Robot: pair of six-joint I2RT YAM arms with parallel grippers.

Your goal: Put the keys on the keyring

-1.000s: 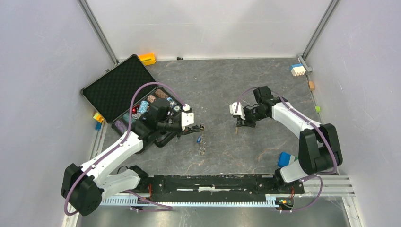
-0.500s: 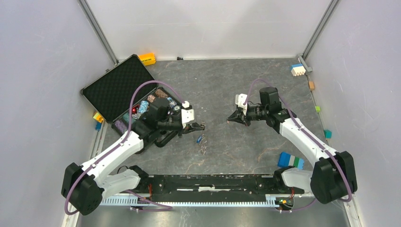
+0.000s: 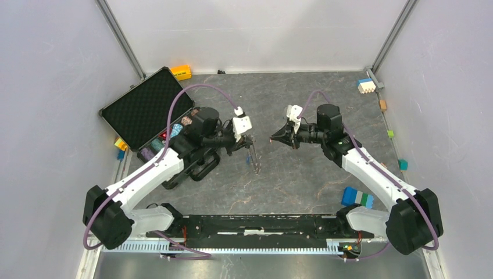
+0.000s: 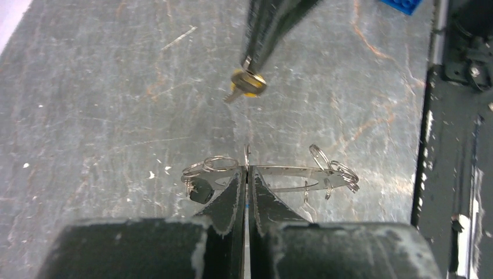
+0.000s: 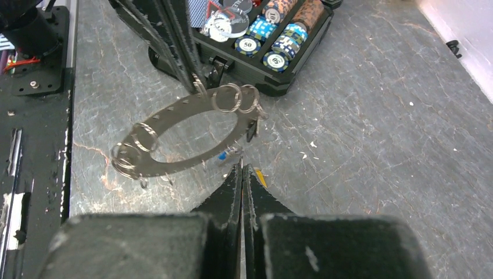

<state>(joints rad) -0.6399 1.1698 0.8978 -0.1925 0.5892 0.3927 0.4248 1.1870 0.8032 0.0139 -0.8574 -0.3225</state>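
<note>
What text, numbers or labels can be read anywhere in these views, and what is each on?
"50": on a blue-and-white poker chip in the black case, right wrist view.
Print on the neighbouring chip and the clear disc: too blurred to read.
No other text is legible.

"50" on poker chips [image 5: 248, 44] (two)

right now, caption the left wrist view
The left fingers pinch the keyring; the right fingers hold a yellow key beyond it.
</note>
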